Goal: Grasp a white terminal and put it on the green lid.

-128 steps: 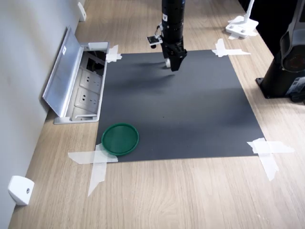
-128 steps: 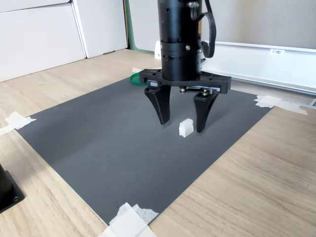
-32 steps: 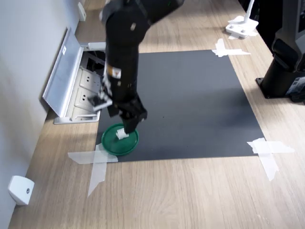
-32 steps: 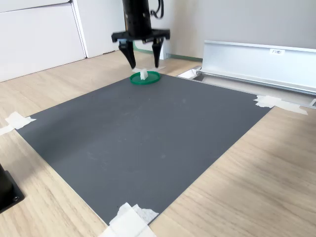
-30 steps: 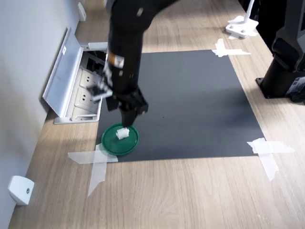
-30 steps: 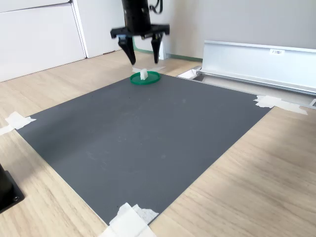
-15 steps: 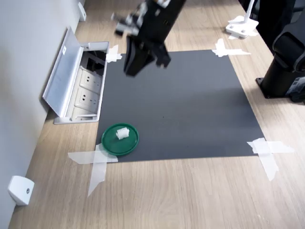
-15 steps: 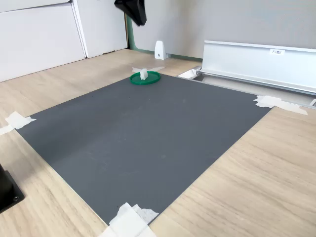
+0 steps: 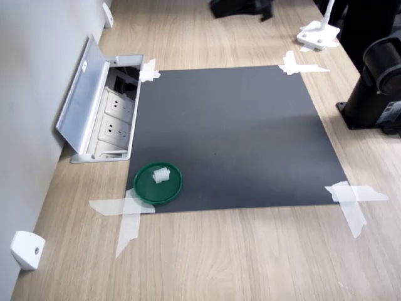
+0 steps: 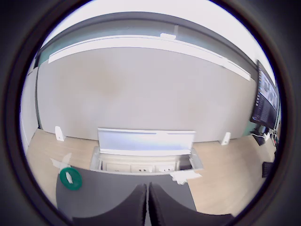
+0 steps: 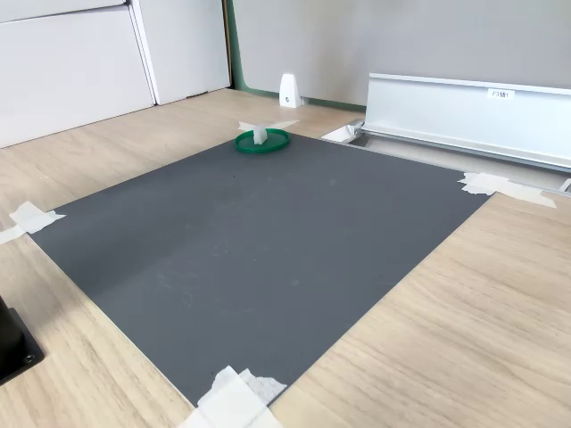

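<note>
The white terminal [image 9: 161, 175] rests on the green lid [image 9: 147, 189], a little off its middle, at the near-left corner of the black mat in the first exterior view. Nothing holds it. The second exterior view shows the terminal [image 11: 260, 135] upright on the lid [image 11: 277, 143] at the mat's far corner. My gripper [image 9: 241, 7] is a dark shape high at the first exterior view's top edge, far from the lid. In the wrist view the gripper [image 10: 147, 207] has its fingers pressed together with nothing between them, and the lid [image 10: 76, 181] with the terminal [image 10: 69, 177] lies far off.
A black mat [image 9: 238, 138] is taped to the wooden table. An open socket box with a raised metal flap [image 9: 88, 100] sits beside the lid. A white wedge piece [image 9: 26, 249] lies near the wall. A black arm base [image 9: 376, 94] and a white stand [image 9: 318, 34] occupy the far side.
The gripper let the terminal go on the lid, rose, and swung away across the mat to the top edge of the first exterior view. It has left the second exterior view.
</note>
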